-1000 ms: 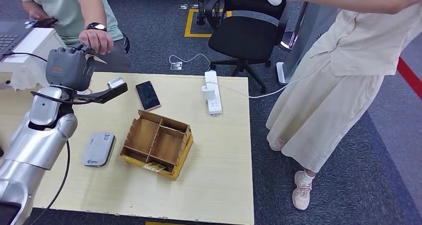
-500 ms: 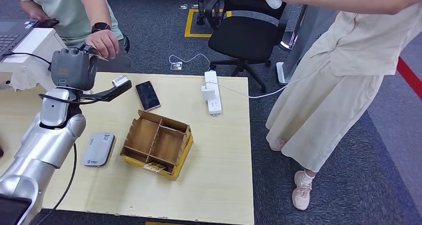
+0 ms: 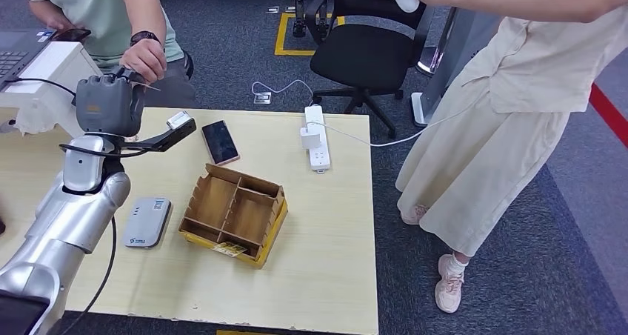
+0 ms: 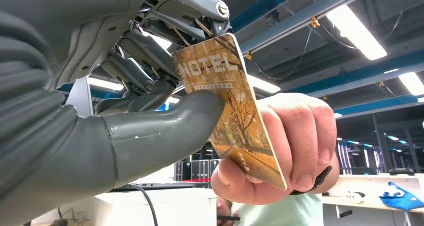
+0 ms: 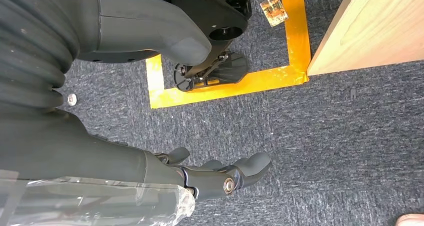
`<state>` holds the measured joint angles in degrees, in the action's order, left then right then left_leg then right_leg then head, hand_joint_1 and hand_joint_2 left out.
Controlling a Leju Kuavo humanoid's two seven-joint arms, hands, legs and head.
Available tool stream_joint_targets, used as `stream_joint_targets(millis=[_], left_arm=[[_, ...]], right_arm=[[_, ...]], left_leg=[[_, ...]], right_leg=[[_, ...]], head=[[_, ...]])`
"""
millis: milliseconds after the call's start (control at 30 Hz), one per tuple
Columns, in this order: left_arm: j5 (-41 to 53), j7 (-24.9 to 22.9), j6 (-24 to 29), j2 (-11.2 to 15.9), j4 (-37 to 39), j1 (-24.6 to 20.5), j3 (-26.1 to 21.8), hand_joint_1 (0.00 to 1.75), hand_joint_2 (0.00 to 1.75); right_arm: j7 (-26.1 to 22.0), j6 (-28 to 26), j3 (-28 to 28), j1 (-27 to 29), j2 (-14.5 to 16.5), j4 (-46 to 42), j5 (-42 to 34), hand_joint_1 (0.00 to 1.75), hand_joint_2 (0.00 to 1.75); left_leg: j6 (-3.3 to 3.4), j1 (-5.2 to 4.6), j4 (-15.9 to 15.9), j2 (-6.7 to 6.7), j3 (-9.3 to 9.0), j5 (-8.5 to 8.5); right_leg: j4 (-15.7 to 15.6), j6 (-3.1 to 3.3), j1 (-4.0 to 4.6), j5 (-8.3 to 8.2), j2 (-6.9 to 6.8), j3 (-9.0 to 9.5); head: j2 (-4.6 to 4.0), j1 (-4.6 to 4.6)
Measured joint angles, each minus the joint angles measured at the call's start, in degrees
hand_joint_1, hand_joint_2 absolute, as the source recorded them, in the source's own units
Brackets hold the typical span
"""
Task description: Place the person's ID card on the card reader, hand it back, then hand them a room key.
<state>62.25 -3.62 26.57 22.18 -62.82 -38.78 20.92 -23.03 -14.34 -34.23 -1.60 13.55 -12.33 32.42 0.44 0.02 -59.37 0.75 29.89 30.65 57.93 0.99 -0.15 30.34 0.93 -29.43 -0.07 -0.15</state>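
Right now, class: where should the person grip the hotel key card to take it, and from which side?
Grip the hotel key card at its free end, opposite the left robot hand whose thumb pinches the "HOTEL" end; the person's hand already holds there.

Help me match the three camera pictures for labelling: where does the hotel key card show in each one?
Head view: a thin sliver at upper left, between the left hand and the person's hand.
Left wrist view: the hotel key card sits mid-picture, pinched by the robot's thumb and fingers, the person's hand gripping its far end.
Right wrist view: not in it.
Shared landmark: the person's hand on the card.
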Motion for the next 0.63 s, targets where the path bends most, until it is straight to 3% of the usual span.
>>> stream_joint_targets(millis=[33, 67, 533, 600, 633], left_arm=[[0.03, 0.05, 0.06, 0.0, 0.0, 0.06, -0.03, 0.04, 1.75], [0.1, 0.11, 0.13, 0.0, 0.0, 0.15, -0.07, 0.0, 1.75], [0.59, 1.14, 1.14, -0.81, -0.02, 0.64, -1.65, 0.0, 1.75], [0.59, 1.14, 1.15, -0.86, -0.02, 0.64, -1.8, 0.0, 0.87], [0.59, 1.14, 1.15, -0.87, -0.02, 0.64, -1.85, 0.0, 0.58]], right_arm=[[-0.01, 0.0, -0.01, 0.0, 0.0, 0.0, -0.08, 0.0, 1.75], [-0.01, 0.0, -0.03, 0.0, 0.0, 0.0, -0.13, 0.0, 1.75], [-0.62, 0.03, -0.13, -0.01, 0.0, 0.0, -0.29, 0.0, 1.75], [-0.62, 0.03, -0.13, -0.01, 0.0, 0.0, -0.29, 0.0, 1.75], [-0.62, 0.03, -0.13, 0.0, 0.0, 0.0, -0.29, 0.0, 1.75]], left_leg=[[0.0, 0.0, 0.0, 0.0, 0.0, 0.0], [0.0, 0.0, 0.0, 0.0, 0.0, 0.0], [0.0, 0.0, 0.0, 0.0, 0.0, -0.01], [0.0, 0.0, 0.0, 0.0, 0.0, 0.0], [0.0, 0.0, 0.0, 0.0, 0.0, 0.0]], right_leg=[[0.0, 0.0, 0.0, 0.0, 0.0, 0.0], [0.0, 0.0, 0.0, 0.0, 0.0, 0.0], [0.01, 0.0, 0.0, 0.0, 0.0, 0.0], [0.01, 0.0, 0.0, 0.0, 0.0, 0.0], [0.01, 0.0, 0.0, 0.0, 0.0, 0.0]], head=[[0.0, 0.0], [0.0, 0.0], [0.0, 0.0], [0.0, 0.0], [0.0, 0.0]])
